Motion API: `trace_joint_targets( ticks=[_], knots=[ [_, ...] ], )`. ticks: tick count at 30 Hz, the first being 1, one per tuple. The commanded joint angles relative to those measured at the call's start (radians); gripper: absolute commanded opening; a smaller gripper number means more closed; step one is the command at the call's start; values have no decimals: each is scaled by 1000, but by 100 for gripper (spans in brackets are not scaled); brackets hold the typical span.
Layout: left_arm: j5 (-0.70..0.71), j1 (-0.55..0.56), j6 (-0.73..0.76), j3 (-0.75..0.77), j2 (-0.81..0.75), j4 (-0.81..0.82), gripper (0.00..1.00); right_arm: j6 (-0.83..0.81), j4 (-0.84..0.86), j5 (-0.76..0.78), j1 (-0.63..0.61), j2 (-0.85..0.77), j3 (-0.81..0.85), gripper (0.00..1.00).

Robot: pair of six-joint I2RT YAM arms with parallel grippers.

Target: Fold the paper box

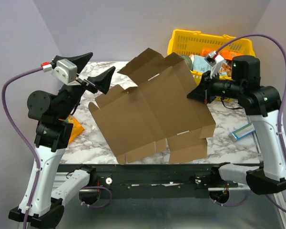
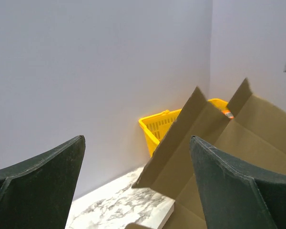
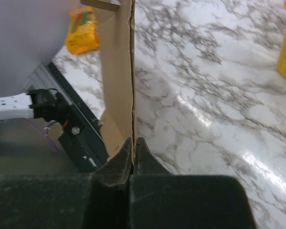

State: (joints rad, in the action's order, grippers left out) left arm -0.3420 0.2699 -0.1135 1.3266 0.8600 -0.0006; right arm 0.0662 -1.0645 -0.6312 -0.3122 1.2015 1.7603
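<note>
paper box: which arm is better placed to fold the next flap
Left, probably. The right claw is shut on the paper box at its right edge, holding the sheet raised and tilted. The left claw is open, empty and close to the flaps on the left side.

Unfolded brown cardboard paper box (image 1: 152,112) held tilted above the marble table.

The white-and-black left arm (image 1: 50,143) rises from its base with the elbow bent and the wrist tilted up and inward. Its black two-finger left gripper (image 1: 101,63) hangs in the air, fingers spread wide and holding nothing. The matching right arm (image 1: 267,124) reaches inward with a level forearm. Its right gripper (image 3: 133,141) is pinched tight on the edge of the brown cardboard paper box (image 1: 152,114).
</note>
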Motion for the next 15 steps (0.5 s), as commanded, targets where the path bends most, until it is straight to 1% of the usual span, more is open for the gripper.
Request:
trace_joint_targets(
  ticks=[1,2,4,5,7,8,10,11,12,14,15],
  knots=[
    [-92,-5,-61,-64,54,51,99,-51,-84,247,4,95,-18,1],
    [-95,-3,-66,-75,69,57,99,-55,-86,340,2,110,-18,1],
    [-110,3,-93,-108,109,68,99,-55,-86,424,-19,159,-12,1],
    [-117,15,-100,-121,122,68,99,-55,-84,494,-31,171,-10,1],
    [-129,44,-101,-176,154,51,99,-55,-66,554,-68,211,-10,1],
    [-127,58,-100,-196,163,41,96,-57,-60,618,-79,225,-12,1],
    [-117,113,-107,-268,180,2,93,-55,-25,692,-120,242,-37,1],
    [-80,135,-112,-289,186,-19,90,-57,-11,752,-132,260,-48,1],
    [-49,178,-124,-312,188,-39,88,-57,18,769,-155,270,-59,1],
    [29,224,-158,-395,194,-55,86,-55,49,777,-175,286,-100,1],
    [58,242,-202,-427,191,-49,85,-55,90,778,-195,300,-119,1]
  ],
)
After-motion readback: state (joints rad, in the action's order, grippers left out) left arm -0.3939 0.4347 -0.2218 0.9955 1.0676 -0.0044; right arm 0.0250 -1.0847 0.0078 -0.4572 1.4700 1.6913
